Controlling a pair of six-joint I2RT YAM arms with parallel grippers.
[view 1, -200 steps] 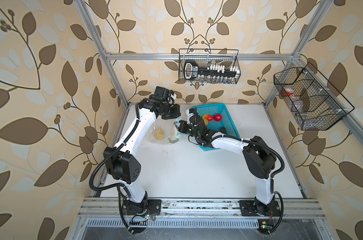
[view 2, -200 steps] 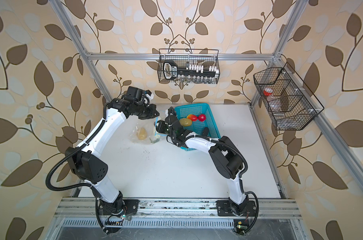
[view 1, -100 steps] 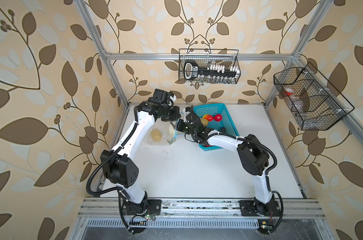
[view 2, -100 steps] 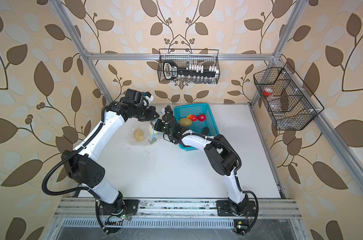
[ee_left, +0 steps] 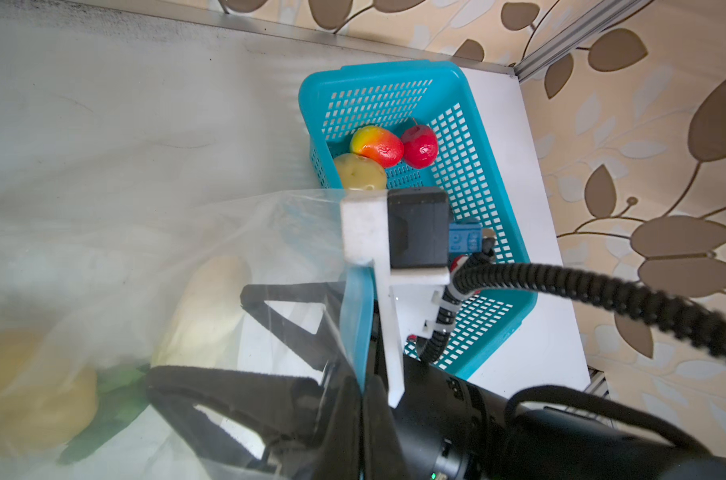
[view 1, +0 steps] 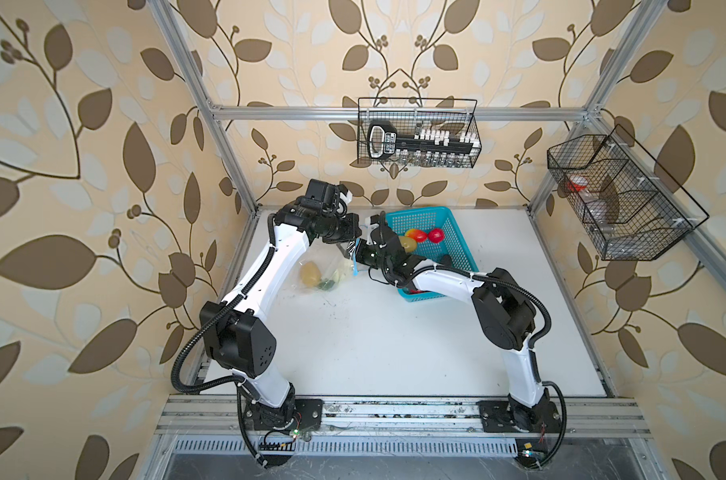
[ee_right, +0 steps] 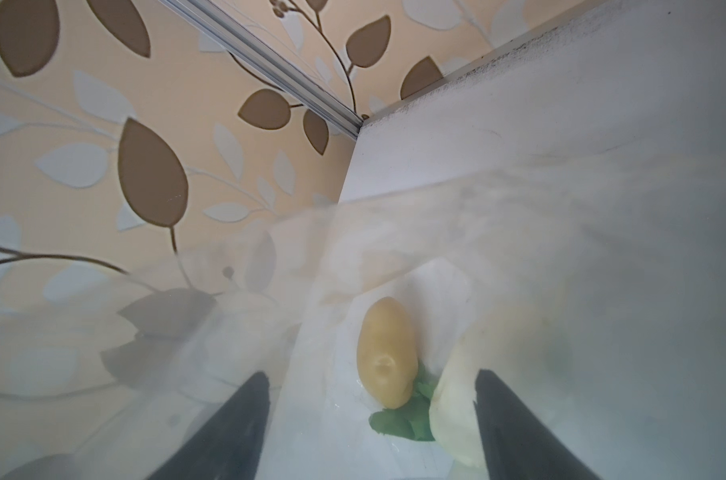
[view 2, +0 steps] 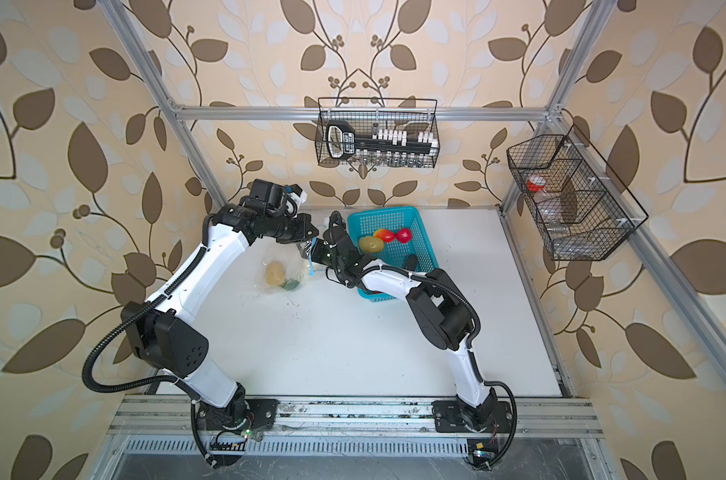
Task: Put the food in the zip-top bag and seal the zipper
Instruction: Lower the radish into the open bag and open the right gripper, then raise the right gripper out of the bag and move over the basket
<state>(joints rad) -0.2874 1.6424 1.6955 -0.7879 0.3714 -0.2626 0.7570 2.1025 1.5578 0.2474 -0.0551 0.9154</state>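
And here's the left gripper (view 1: 347, 244), pressed together on the top edge of the clear crinkly plastic zip-top bag (view 1: 326, 270). The bag hangs from it over the white worktop (view 1: 374, 332), just beside the turquoise perforated plastic basket (view 1: 419, 216). The right gripper (ee_right: 369, 374) is right in at the bag's mouth, fingers spread wide apart. The light-blue zipper strip (ee_left: 357, 320) runs along that mouth edge, close against the right wrist. Down in the bag lie a tan potato (ee_right: 386, 353), green leaves (ee_right: 396, 424) and a white oblong vegetable (ee_right: 452, 411). In the basket sit a second tan potato (ee_left: 359, 172), a red-yellow fruit (ee_left: 378, 145), a red round fruit (ee_left: 420, 145) and a dark eggplant (view 1: 446, 261).
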